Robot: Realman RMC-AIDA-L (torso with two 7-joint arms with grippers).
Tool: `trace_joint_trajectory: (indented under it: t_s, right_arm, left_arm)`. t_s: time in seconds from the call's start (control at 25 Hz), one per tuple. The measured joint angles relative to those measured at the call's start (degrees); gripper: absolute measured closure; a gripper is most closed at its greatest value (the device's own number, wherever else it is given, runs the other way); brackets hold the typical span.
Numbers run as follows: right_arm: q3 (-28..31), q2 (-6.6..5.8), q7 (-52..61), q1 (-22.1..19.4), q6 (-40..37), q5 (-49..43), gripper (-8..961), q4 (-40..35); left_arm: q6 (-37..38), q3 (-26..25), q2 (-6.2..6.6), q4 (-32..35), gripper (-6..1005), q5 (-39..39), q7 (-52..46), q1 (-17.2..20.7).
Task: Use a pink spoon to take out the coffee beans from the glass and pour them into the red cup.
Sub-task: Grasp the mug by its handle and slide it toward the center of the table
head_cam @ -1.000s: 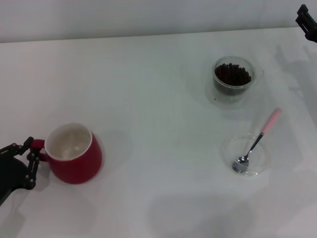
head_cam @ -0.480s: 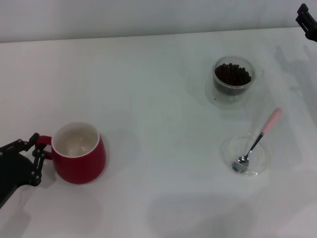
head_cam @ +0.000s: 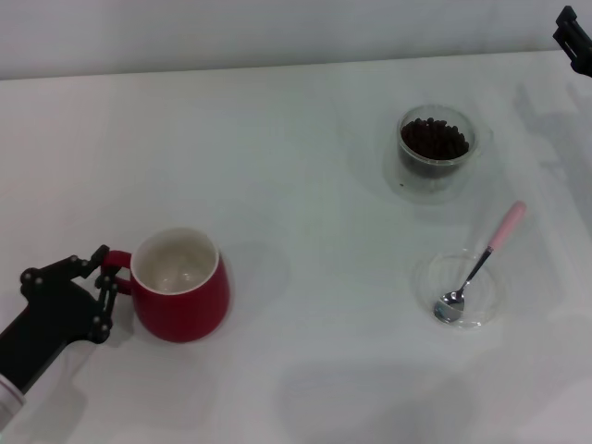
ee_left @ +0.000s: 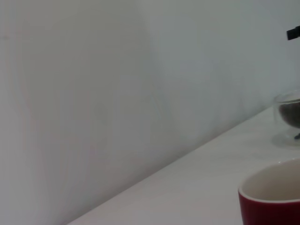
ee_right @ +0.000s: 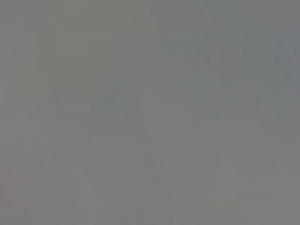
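Note:
The red cup [head_cam: 180, 287] stands upright at the front left of the white table [head_cam: 296, 166], its off-white inside bare. My left gripper [head_cam: 104, 287] is shut on its small loop handle. The cup's rim also shows in the left wrist view [ee_left: 274, 199]. The glass [head_cam: 435, 153] with the coffee beans [head_cam: 434, 139] stands at the back right; it also shows in the left wrist view [ee_left: 288, 115]. The pink spoon [head_cam: 481, 264] lies with its metal bowl in a flat clear dish [head_cam: 421, 277], its handle pointing to the back right. My right gripper [head_cam: 575, 37] sits at the far right corner.
A pale wall runs behind the table's far edge. The right wrist view shows only plain grey.
My left gripper has slid the red cup to the right by its handle, towards the table's middle. The glass, spoon and right arm have not moved.

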Motion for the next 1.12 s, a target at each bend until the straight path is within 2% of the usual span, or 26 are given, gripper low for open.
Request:
trace_joint_trajectory:
  t_s: [0.52,1.12]
  right_arm:
    - [0.0,-0.08,0.0,-0.2,-0.2,0.0,87,0.2]
    - [-0.3,0.09,0.0,-0.7,-0.3,0.0,88,0.2]
  left_arm:
    - [-3.0,0.1,-0.09,4.7,881,2.2,2.0,-1.7]
    - [-6.7,0.1,-0.20,6.7,884,3.7,2.1,-2.6]
